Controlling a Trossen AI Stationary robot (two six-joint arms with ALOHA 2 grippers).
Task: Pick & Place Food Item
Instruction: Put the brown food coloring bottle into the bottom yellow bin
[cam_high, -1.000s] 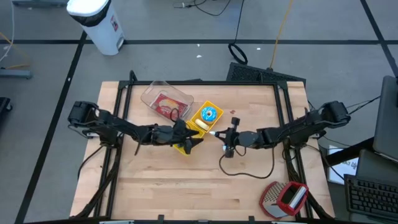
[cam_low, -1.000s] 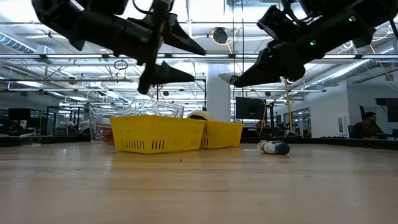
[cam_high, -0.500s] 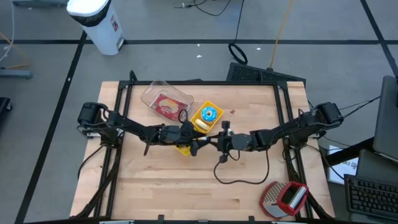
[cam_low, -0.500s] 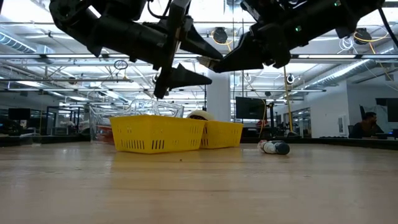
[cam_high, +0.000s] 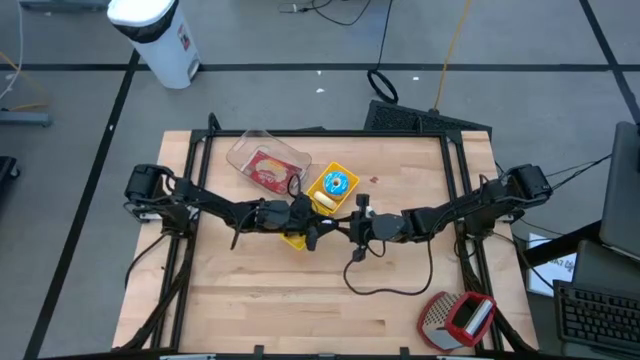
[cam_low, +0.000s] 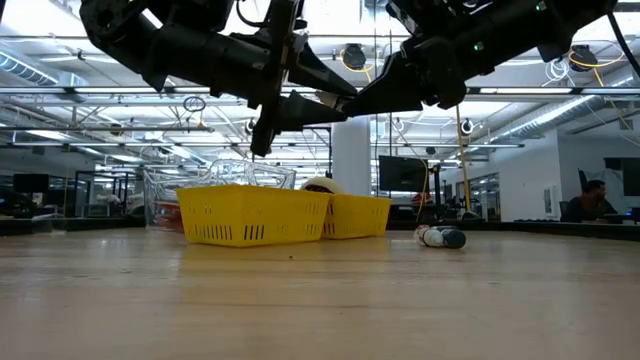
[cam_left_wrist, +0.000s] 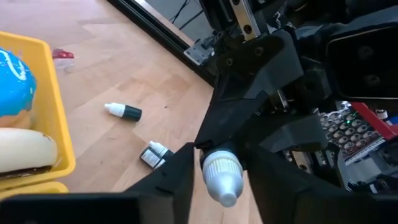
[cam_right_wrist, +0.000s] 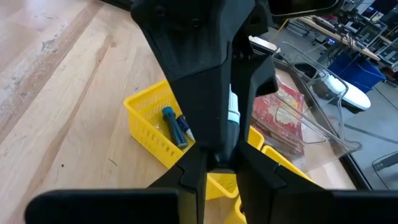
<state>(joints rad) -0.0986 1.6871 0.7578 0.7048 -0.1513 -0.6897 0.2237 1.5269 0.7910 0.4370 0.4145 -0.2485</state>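
Above the yellow baskets (cam_high: 297, 238) in the table's middle, my two grippers meet tip to tip. My right gripper (cam_high: 347, 226) is shut on a small bottle with a white ribbed cap (cam_left_wrist: 221, 175). My left gripper (cam_left_wrist: 221, 186) is open, one finger close on each side of that cap with a thin gap showing. The food lies untouched below. A blue-iced doughnut (cam_high: 336, 184) and a pale roll (cam_left_wrist: 25, 152) sit in the far yellow basket. A red packet lies in a clear tub (cam_high: 268, 163). My right gripper pinches the bottle's body (cam_right_wrist: 232, 117) between its two fingers, which hide most of it. The fingers (cam_left_wrist: 252, 81) come nearly level from the table's right. The bottle is lifted clear above the baskets, its cap end pointing toward my left gripper.
Two more small bottles (cam_left_wrist: 123, 111) (cam_left_wrist: 153, 155) lie on the wood right of the baskets. The near basket holds blue pens (cam_right_wrist: 175, 128). A red and grey object (cam_high: 458, 317) sits at the near right corner, with a black cable (cam_high: 385, 280) beside it.
Both grippers have moved toward each other over the table's middle, the right one carrying the bottle leftward, then stopped. My left gripper's fingers have since drawn closer together around the cap.
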